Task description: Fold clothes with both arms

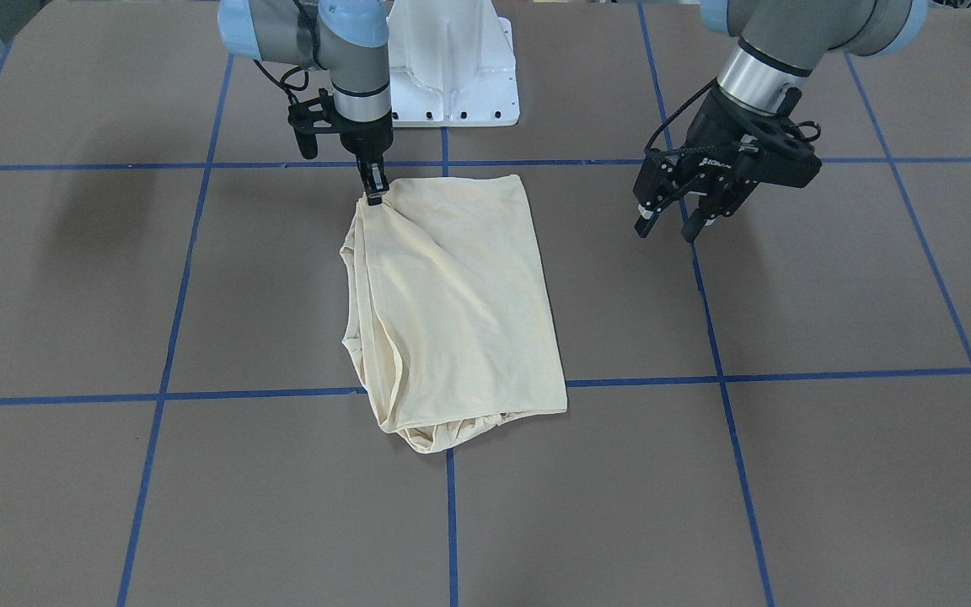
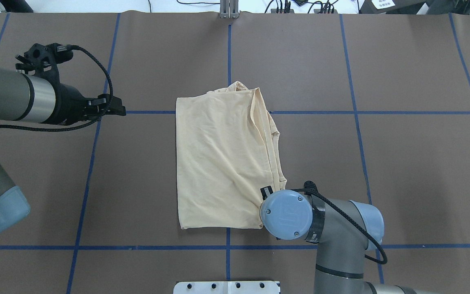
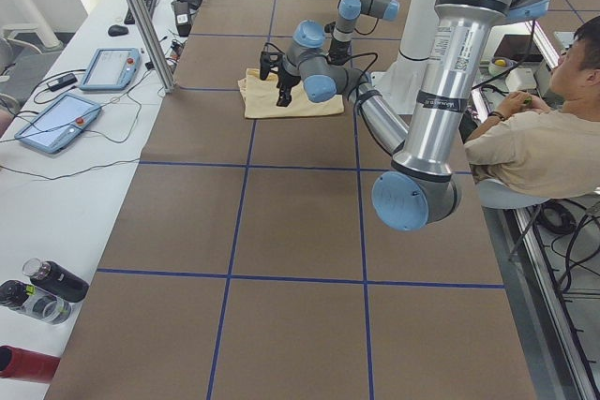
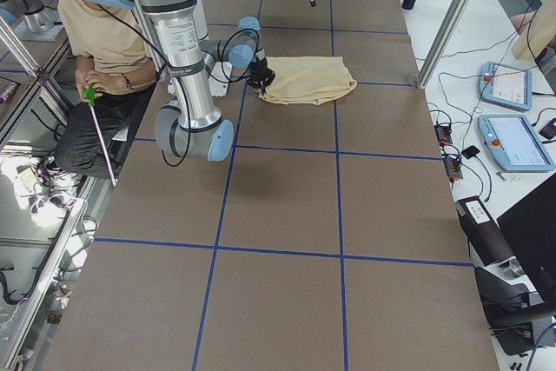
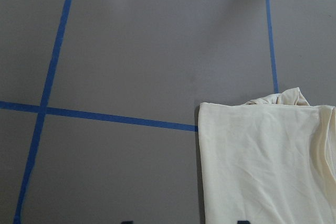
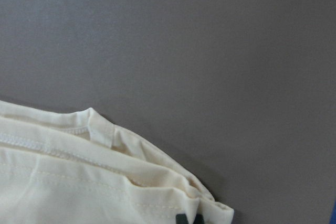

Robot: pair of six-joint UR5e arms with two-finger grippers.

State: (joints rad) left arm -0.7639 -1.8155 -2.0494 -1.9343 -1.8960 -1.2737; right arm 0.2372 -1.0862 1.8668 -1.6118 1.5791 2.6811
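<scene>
Starting at the left of the overhead view, I see my left end effector hanging over bare tabletop. Its fingers are spread and hold nothing, and it sits well apart from the T-shirt.

The T-shirt lies in the middle of the tabletop, folded to a tall rectangle with no print showing. Its left edge is smooth. Its right edge is a loose stack of hems that bunches at the far end.

At the near right corner, my right end effector is pressed together on the fabric. Its wrist camera shows the dark fingertips sitting on the cloth, though I can't tell how many layers they have caught, since the overhead view hides the grip.

I read the step in hand as a short right-hand tug to straighten the near corner of that ragged right edge. To fold that edge afterwards, I'd send the left end effector to the far end of the same edge and come in low enough to take every layer. Then I'd raise both corners level and carry them across together with the edge taut. Thin cloth like this may slip, and pulling one layer alone would likely undo the fold.
</scene>
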